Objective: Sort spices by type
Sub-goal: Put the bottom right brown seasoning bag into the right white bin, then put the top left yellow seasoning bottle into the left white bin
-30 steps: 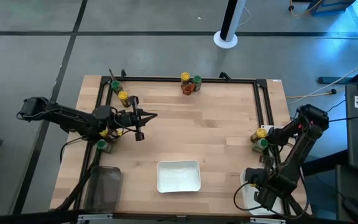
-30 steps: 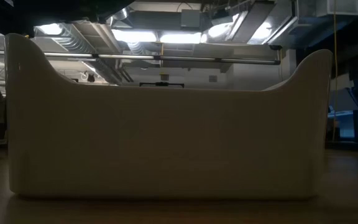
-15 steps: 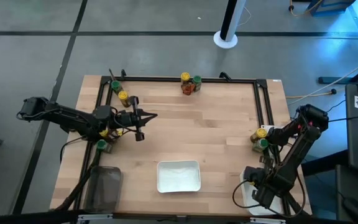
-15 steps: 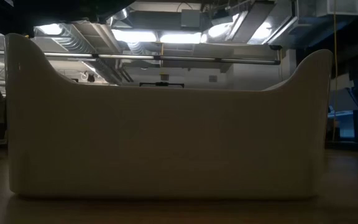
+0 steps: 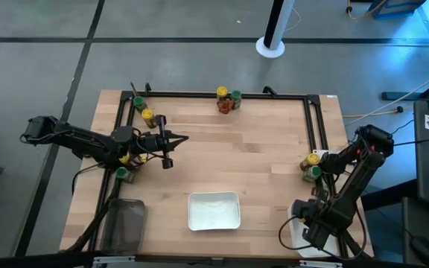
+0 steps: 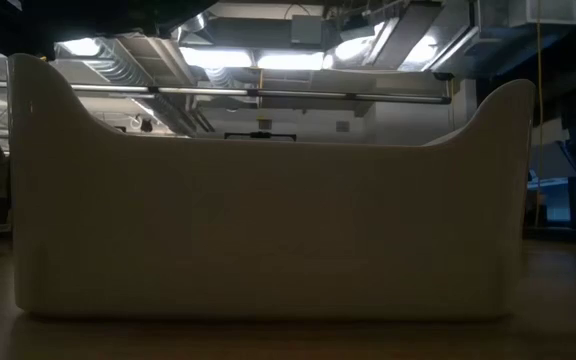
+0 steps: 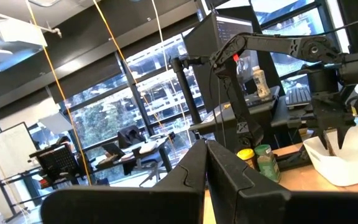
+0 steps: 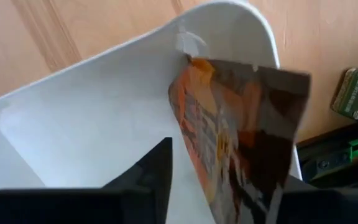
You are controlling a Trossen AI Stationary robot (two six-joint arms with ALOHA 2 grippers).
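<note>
We see the right tool (image 8: pixel 222 186) over the white tray (image 8: pixel 92 118), its fingers parted around a red-orange packet (image 8: pixel 235 130) leaning on the tray's wall. The left tool (image 7: pixel 205 163) stays closed, empty, far from that tray.

A pale wooden table (image 5: pixel 259 156) with a black frame along its far and side edges. On it: a white tray (image 5: pixel 214 211) at the middle of the near edge, a dark bin (image 5: pixel 124 223) at the near left corner, another white tray (image 5: pixel 298 232) at the near right corner — and spice jars in small clusters: far edge (image 5: pixel 229 99), far left corner (image 5: pixel 142 109), left edge (image 5: pixel 123 173), right edge (image 5: pixel 311 167).
</note>
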